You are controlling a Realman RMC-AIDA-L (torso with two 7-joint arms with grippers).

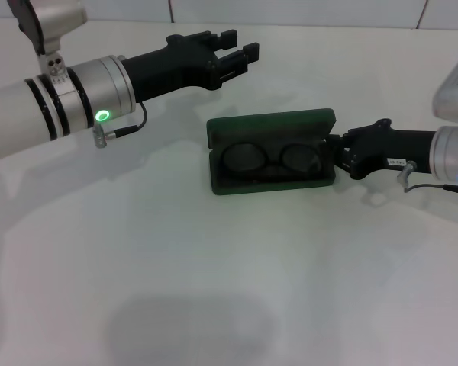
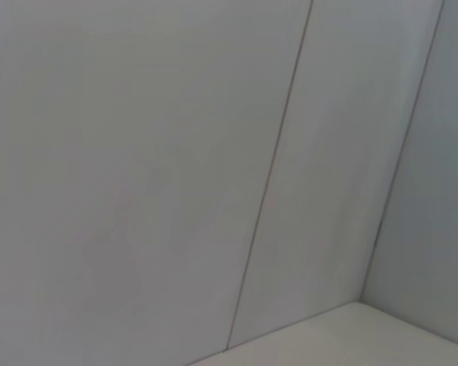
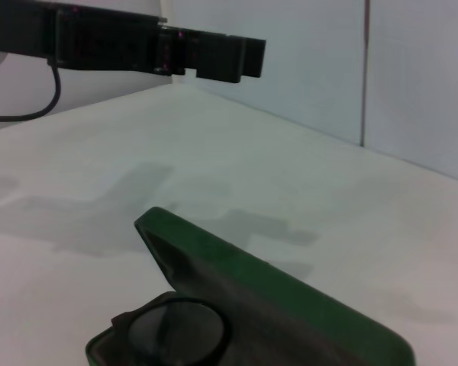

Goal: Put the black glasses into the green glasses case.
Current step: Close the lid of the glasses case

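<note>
Nearest item, head view: bare white tabletop [image 1: 214, 290], carrying only shadow in the foreground. Beyond it, at centre, we record the green glasses case [image 1: 273, 152], open, lid tipped back away from us. The black glasses [image 1: 271, 160] lie folded inside the lower tray, two roundish lenses side by side.

Right claw [image 1: 337, 150]: low, at the case's right end, touching it. We cannot tell whether its fingers are spread or pinching the rim.

Left claw [image 1: 240, 49]: raised, up and to the left of the case, well apart from it, fingers spread, holding nothing.

Left wrist view: plain pale wall panels with dark seams and a strip of white surface. No task item in sight.

Right wrist view: the case's lid rises close by, one lens of the glasses showing in the tray beneath it. The left claw [image 3: 225, 57] hangs farther off above the tabletop [image 3: 252, 175].

Handling note, our judgement: the glasses look light, thin and fragile, with lenses easily smudged; grip by the bridge or a temple, never the glass. The case looks stiff and smooth, likely to slide when pushed; hold it by an end wall and press the lid's long edge to shut it. Placement appears done.
</note>
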